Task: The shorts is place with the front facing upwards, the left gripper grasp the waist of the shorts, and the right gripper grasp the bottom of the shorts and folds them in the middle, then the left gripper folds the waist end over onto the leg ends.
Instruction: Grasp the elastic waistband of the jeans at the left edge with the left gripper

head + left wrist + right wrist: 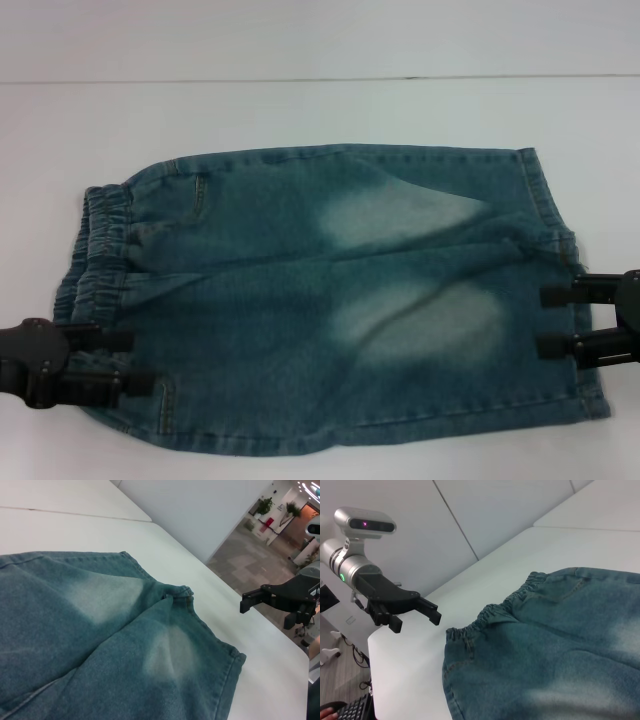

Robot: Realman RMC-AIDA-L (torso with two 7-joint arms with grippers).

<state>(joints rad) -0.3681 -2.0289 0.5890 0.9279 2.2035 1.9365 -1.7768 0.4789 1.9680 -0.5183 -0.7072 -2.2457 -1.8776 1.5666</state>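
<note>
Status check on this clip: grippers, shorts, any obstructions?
Left gripper open at the waist end, right gripper open at the leg hems. Shorts flat on the table, unfolded, ungrasped. Nothing in the way.

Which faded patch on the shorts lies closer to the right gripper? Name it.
The near patch on the shorts, just beside the open right gripper. The other patch sits farther back toward the table's far side.
</note>
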